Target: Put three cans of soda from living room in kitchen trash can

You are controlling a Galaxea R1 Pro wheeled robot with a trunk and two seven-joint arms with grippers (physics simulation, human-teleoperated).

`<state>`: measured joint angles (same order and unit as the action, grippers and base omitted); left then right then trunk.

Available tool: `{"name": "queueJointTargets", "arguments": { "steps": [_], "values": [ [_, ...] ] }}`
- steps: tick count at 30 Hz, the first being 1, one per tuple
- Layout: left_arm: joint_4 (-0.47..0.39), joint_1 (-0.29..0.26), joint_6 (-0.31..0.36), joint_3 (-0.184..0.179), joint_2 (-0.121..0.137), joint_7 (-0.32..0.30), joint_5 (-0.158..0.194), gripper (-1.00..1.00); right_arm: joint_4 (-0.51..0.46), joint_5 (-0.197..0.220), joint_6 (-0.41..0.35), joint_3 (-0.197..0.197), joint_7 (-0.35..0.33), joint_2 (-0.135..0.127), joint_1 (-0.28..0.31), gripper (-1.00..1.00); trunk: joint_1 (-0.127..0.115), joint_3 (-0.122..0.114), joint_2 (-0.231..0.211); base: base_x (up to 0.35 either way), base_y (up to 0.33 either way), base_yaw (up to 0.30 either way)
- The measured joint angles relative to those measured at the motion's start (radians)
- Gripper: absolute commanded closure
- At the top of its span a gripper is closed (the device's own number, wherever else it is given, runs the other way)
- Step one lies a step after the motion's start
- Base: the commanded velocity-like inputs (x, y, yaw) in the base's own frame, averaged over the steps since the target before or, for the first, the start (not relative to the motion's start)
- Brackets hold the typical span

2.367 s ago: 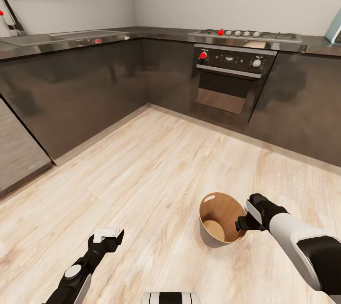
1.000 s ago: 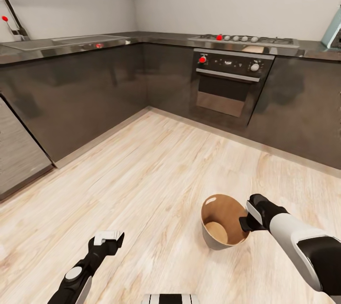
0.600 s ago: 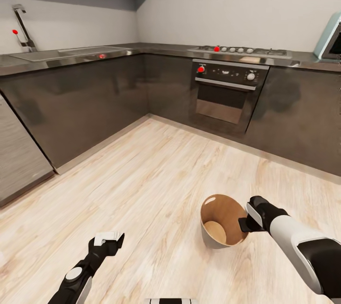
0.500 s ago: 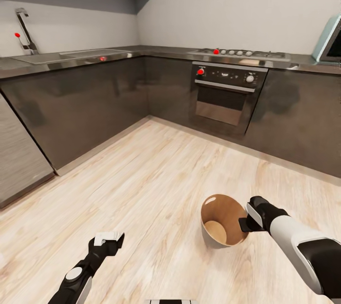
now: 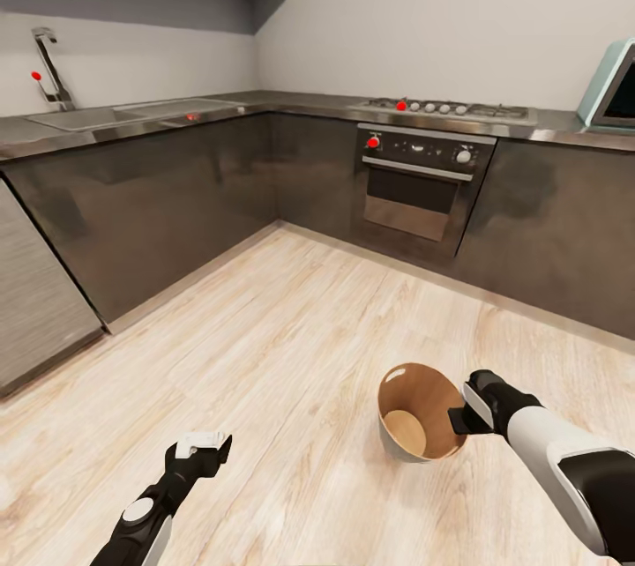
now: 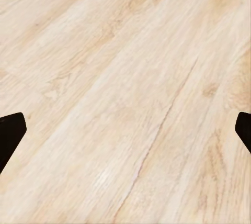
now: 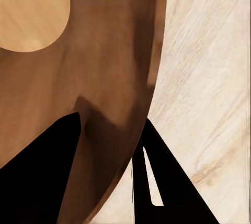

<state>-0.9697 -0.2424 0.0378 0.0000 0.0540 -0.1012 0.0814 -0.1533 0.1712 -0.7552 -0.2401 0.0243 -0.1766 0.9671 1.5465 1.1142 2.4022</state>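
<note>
The tash can [image 5: 393,436] is held above the pale wood kitchen floor at the lower right of the head view, grey outside, orange-brown inside with a bare bottom. My right gripper [image 5: 460,419] is shut on its near right rim. In the right wrist view one black finger [image 7: 42,174] is inside the tash can wall [image 7: 120,77] and the other sits outside it. My left gripper [image 5: 201,444] hangs low at the lower left, open over bare floor [image 6: 125,103], its fingertips [image 6: 9,135] spread wide. The cans of soda are out of view.
Dark cabinets under a steel counter run in an L along the left and far walls. An oven [image 5: 422,187] with a hob sits ahead, a sink tap [image 5: 51,72] at far left, and a teal appliance [image 5: 613,85] at far right. A steel-fronted unit [image 5: 35,310] stands left.
The head camera has tilted up, bringing wall cupboards into view and pushing the counter lower in the picture. Both grippers and the tash can keep their places.
</note>
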Motion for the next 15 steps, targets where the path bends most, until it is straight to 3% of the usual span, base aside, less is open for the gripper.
{"name": "queueJointTargets", "arguments": {
  "steps": [2, 15],
  "values": [
    [0.0, 0.0, 0.0, 0.0, 0.0, 0.0, 0.0, -1.0, 0.003, 0.003, 0.043, 0.002, -0.002, -0.003, -0.008, 1.0, -0.008, -0.006, -0.014, 0.0, 0.0, 0.0],
    [0.04, -0.001, -0.016, 0.0, 0.0, 0.0, 0.001, -1.0, 0.0, 0.006, 0.123, -0.003, -0.005, -0.005, -0.045, 1.0, -0.057, -0.047, -0.105, 0.0, 0.0, 0.0]
  ]
}}
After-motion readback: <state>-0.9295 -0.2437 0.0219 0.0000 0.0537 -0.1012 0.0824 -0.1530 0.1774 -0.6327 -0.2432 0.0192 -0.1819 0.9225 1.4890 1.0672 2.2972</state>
